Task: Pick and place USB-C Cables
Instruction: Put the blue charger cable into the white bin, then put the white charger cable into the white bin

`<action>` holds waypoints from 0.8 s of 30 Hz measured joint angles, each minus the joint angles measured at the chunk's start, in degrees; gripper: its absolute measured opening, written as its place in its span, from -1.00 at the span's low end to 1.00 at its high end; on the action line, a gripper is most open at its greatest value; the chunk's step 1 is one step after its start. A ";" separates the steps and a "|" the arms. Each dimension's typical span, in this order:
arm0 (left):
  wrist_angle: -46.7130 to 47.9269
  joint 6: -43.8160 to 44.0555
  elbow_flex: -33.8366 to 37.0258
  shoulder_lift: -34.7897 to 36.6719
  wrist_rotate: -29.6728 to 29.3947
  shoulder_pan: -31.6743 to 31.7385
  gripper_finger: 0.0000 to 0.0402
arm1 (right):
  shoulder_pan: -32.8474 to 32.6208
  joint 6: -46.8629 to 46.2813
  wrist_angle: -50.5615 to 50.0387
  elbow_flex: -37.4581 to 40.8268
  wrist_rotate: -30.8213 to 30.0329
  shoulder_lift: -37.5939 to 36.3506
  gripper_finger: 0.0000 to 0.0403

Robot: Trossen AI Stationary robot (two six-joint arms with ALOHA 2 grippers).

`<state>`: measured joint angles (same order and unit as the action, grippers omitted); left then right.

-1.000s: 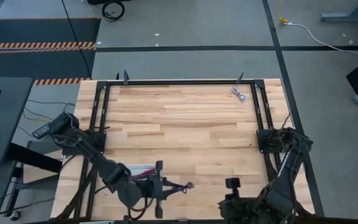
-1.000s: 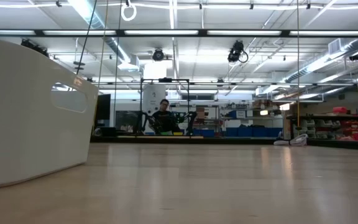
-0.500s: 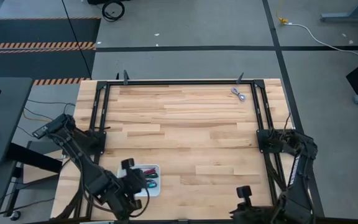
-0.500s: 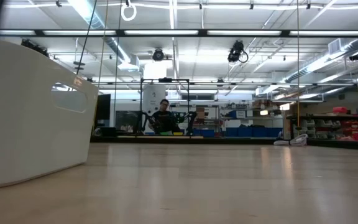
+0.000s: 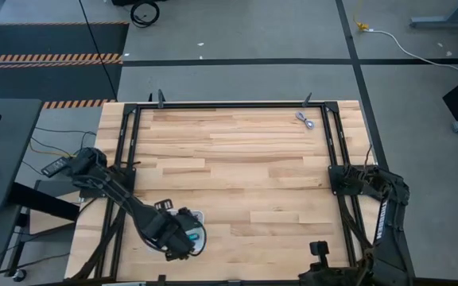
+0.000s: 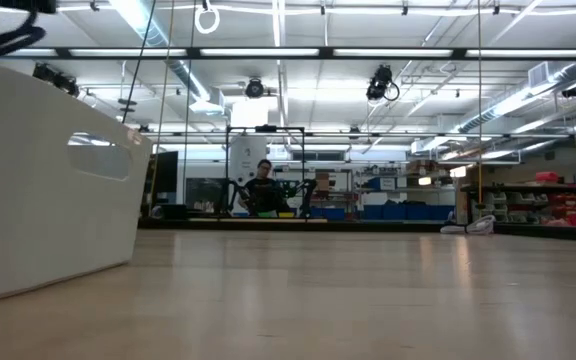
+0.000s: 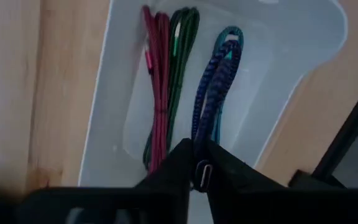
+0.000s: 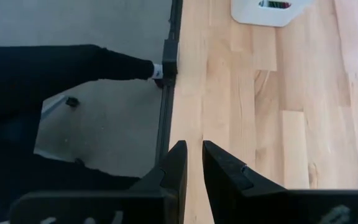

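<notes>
My left gripper [image 5: 183,237] hovers over the white tray [image 7: 291,56] near the table's near-left corner and is shut on the purple cable [image 7: 210,93]. The dark red cable [image 7: 157,81], the green cable [image 7: 180,68] and the teal cable [image 7: 232,37] lie side by side on the tray's floor. Far off, the silver-grey cable [image 5: 306,120] lies flat on the wood near the far right corner. My right gripper [image 8: 194,158] waits at the near edge [image 5: 318,250], empty, with a narrow gap between its fingers. My left gripper pinches the purple cable at one end, by the connector [image 7: 202,175], between its two fingers. The fingers come from above, pointing down into the tray. The bundle runs away from the fingertips along the tray's length, beside the teal cable; whether it rests on the floor I cannot tell.
A black metal frame [image 5: 133,143] runs around the tabletop. The tray's tall white wall [image 6: 48,180] fills the low view's left side. Bare wood [image 5: 245,167] stretches between the tray and the silver-grey cable. A person sits in the room far behind the table [image 6: 261,185].
My left gripper has swung from right of the tray toward the table's left, carrying the purple cable, and now stands over the tray. My right gripper has drawn back toward the near right corner. In the low view the tray's wall has shifted a little.
</notes>
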<state>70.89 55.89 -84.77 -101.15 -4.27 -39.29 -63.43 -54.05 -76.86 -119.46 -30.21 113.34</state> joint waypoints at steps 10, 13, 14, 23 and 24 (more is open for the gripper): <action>-0.03 -4.61 0.02 -0.27 -1.51 3.73 -0.19 | -0.32 -2.81 0.07 0.00 -0.40 0.00 -0.72; -0.94 -5.54 0.02 -0.21 -1.40 4.71 -0.12 | -0.32 -2.76 -0.35 0.00 -1.99 0.00 -0.72; -1.82 -6.00 0.02 -0.13 -1.40 4.84 -0.11 | -0.32 -2.56 -0.74 0.20 -3.65 0.00 -0.72; -21.08 -21.16 -5.61 0.03 -7.92 7.04 -0.30 | 3.88 -11.26 -11.91 11.89 -6.87 -0.30 -0.73; -23.54 -23.41 -7.02 0.03 -9.91 7.00 -0.33 | 4.62 -10.84 -10.86 13.72 -5.63 -0.31 -0.71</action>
<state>47.35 32.48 -91.80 -101.12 -14.18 -32.29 -58.81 -64.89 -87.72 -105.74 -35.84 113.03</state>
